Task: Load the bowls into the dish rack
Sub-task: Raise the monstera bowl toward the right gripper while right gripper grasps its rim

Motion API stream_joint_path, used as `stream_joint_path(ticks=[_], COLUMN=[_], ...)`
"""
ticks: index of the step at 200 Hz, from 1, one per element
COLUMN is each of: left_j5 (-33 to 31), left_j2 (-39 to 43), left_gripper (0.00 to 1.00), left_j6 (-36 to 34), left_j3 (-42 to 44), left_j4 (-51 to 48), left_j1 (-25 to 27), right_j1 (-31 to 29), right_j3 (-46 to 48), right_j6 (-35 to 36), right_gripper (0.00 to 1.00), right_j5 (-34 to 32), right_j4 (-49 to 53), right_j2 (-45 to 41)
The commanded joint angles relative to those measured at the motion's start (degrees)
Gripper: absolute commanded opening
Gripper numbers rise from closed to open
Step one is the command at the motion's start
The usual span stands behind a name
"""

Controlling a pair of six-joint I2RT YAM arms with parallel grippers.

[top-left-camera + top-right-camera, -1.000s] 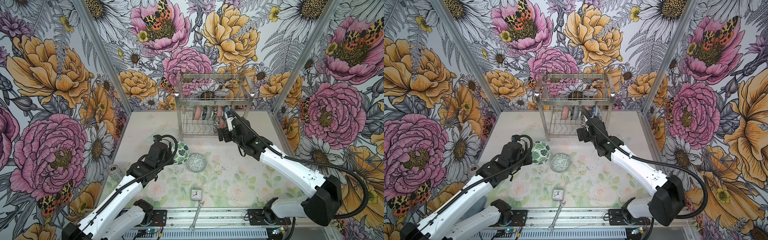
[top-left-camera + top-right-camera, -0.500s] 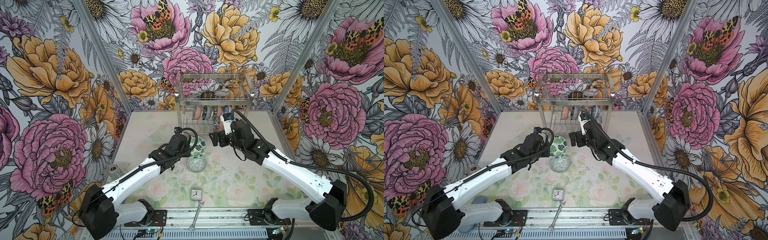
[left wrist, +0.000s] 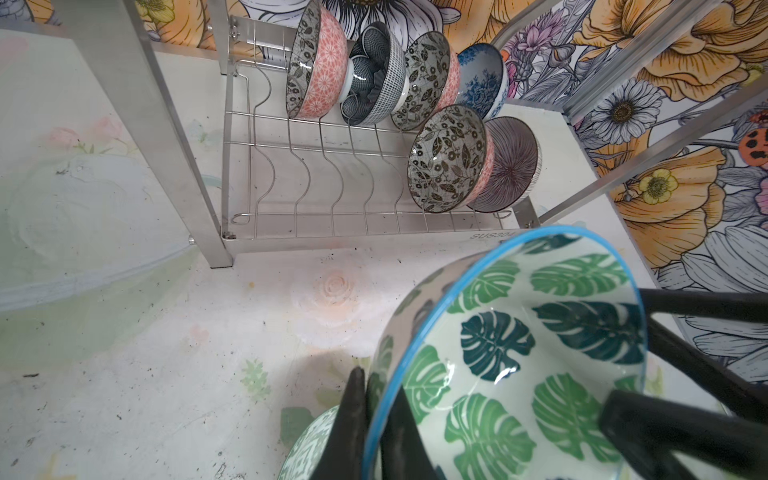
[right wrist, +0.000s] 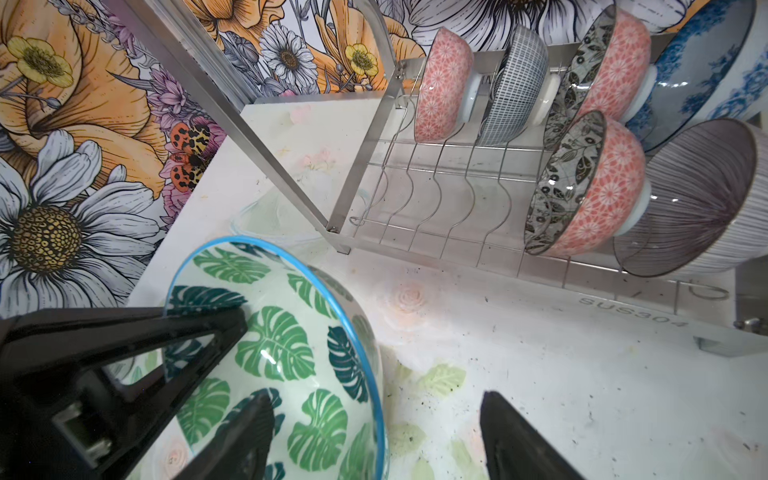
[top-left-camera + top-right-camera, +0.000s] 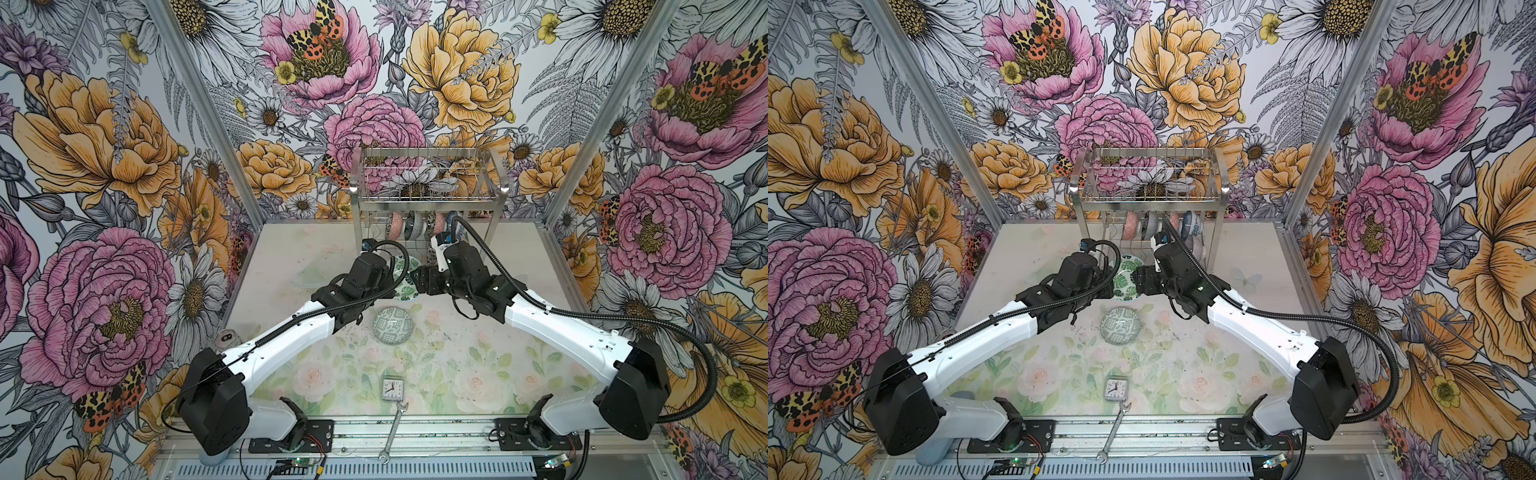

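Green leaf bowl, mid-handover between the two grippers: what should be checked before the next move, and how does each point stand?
1. Left gripper shut on the rim of the green leaf bowl: ok.
2. Right gripper placed with the opposite rim between its jaws: ok.
3. Right gripper closed on that rim, so the left can let go: not ok, jaws stand apart.
4. Free slots in the lower tier of the dish rack: ok, several dividers empty beside the six racked bowls.
5. Held bowl clear of the grey-green geometric bowl on the table: ok, apart in both top views.
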State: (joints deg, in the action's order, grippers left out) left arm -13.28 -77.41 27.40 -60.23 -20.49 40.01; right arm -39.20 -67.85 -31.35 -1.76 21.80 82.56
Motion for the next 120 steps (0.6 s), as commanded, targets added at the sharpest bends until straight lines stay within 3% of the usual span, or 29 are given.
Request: stream_joint_path(ticks=[1, 56, 100, 120], left_j5=[0.9, 0.9, 2.9, 3.8], left_j2=[0.4, 0.6, 0.6, 0.7], left_gripper=[0.00, 0.00, 0.00, 0.00], left_j6=[-0.6, -0.5, -0.5, -0.6], left_j3=[-2.1, -2.5, -2.7, -2.2], left_j4=[3.7, 4.5, 5.3, 6.3], left_j1=[0.4, 0.3, 0.4, 0.4], right_j1=[-0.2, -0.3, -0.2, -0.2], right_j3=[-3.0, -2.8, -2.7, -2.8], right_j6=[-4.0, -5.5, -5.8, -5.7], right_gripper=[0.69, 0.42, 0.28, 0.14], right_j5=[1.3, 3.5, 3.7, 3.5], right_j4=[-2.2, -3.8, -3.9, -4.1], right_j2=[2.1, 3.5, 4.6, 4.9])
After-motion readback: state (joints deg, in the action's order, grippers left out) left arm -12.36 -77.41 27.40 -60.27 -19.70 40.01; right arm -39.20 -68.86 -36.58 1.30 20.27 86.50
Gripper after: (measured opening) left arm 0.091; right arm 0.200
